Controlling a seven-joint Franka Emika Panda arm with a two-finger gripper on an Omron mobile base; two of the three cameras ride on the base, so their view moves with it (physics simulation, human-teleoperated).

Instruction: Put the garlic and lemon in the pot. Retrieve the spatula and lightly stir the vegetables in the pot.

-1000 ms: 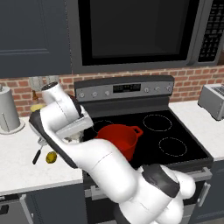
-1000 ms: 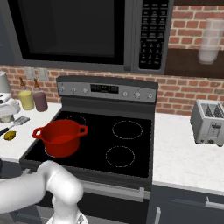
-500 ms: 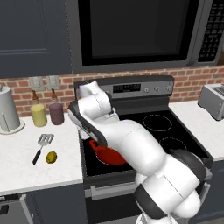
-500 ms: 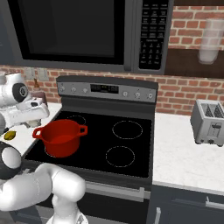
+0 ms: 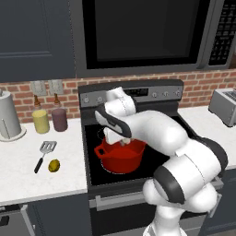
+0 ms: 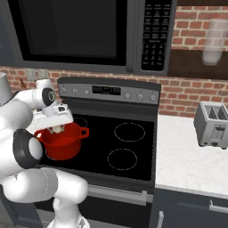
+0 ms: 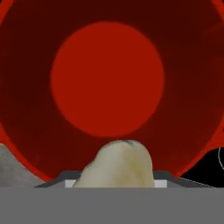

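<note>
Garlic [image 7: 118, 164] hangs in the gripper [image 7: 117, 179], clamped between its jaws directly over the red pot [image 5: 120, 156] on the stove. Releasing it comes next; lemon [image 5: 54, 165] and spatula [image 5: 44, 153] wait on the worktop [image 5: 27, 177].

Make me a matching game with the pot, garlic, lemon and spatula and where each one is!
Things:
1. pot
2. garlic
3. lemon
4. spatula

Places:
A. on the white counter, just right of the black handle
B. on the stove
C. in the gripper, above the pot
D. on the white counter, silver head toward the jars

Pairs: 1-B, 2-C, 3-A, 4-D
</note>
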